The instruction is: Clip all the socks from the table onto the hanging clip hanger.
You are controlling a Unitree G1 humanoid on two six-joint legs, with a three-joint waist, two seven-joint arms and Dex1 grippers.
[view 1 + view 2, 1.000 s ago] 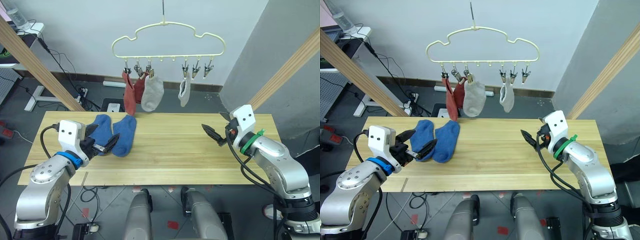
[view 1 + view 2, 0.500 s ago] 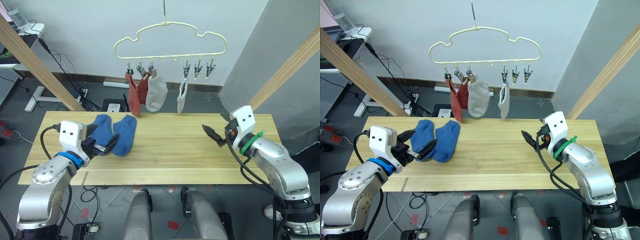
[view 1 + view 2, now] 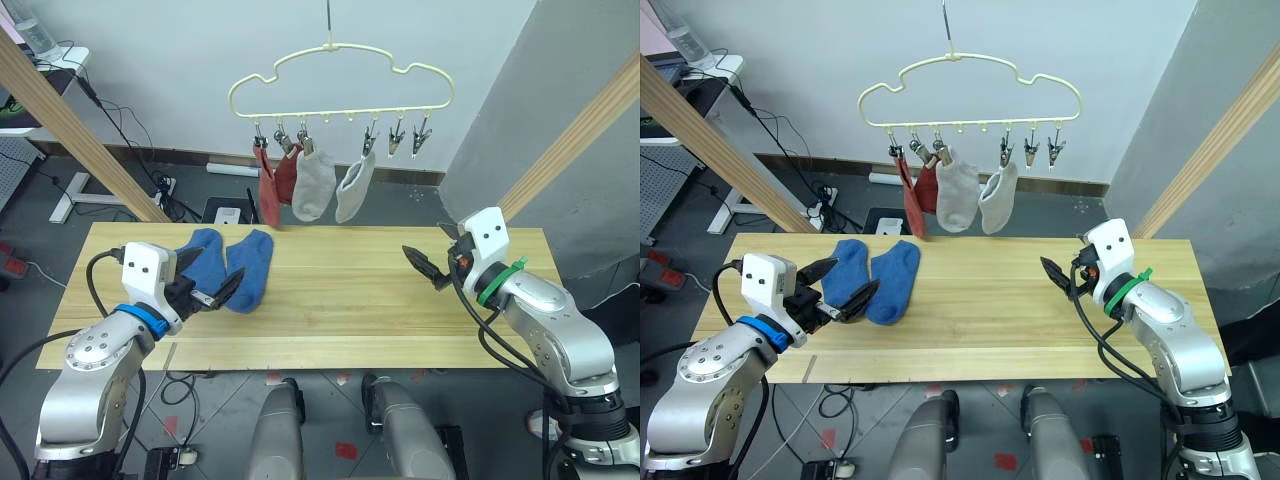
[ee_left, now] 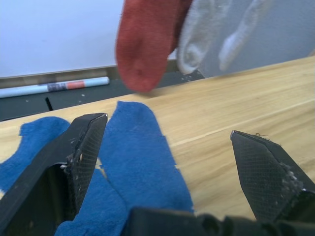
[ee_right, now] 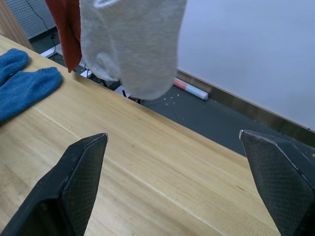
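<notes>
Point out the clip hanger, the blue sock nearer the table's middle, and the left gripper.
clip hanger [image 3: 340, 82], left eye view, upper wire outline.
blue sock [image 3: 250, 268], left eye view, middle of the fabric.
left gripper [image 3: 208, 281], left eye view, midway between fingertips.

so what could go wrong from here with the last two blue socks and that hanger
The two blue socks lie touching on the table, so the open left gripper beside them might pinch both together. The clip hanger hangs by one hook, with four socks on its clips and two free clips at the right end; pushing a clip could swing or tip it.
</notes>
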